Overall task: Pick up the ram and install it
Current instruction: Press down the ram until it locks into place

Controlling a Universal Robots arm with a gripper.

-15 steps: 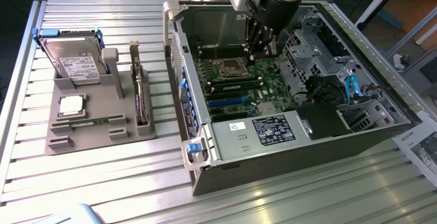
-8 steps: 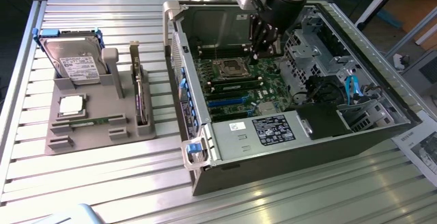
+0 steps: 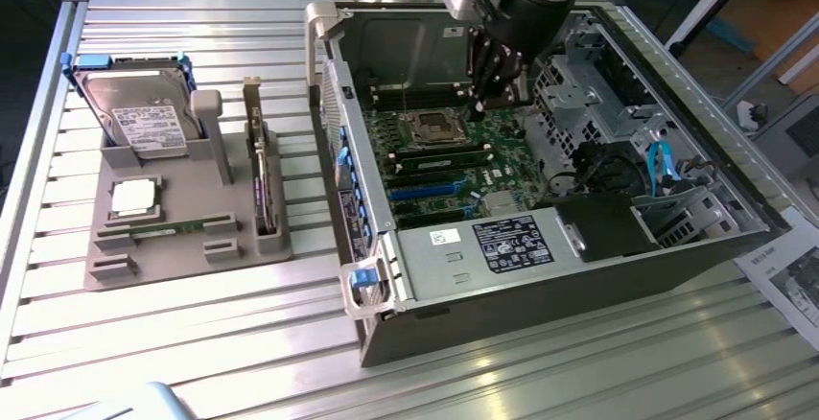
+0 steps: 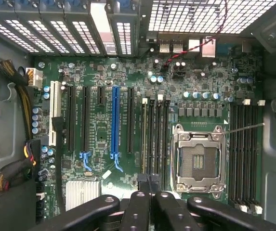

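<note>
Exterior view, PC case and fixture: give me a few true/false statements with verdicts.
1. The gripper is above the grey fixture. False: it is inside the open computer case, over the motherboard.
2. A ram stick lies on the fixture. True.
3. The hard drive is mounted in the case. False: it stands on the fixture, at the exterior view's left.
4. A silver processor lies on the fixture. True.

light: bright, even, from above | glare: white streaks on the slatted table (image 3: 256, 343) | shadows: dark inside the computer case (image 3: 716, 247) | focus: motherboard (image 4: 104, 120) sharp, edges slightly bent
</note>
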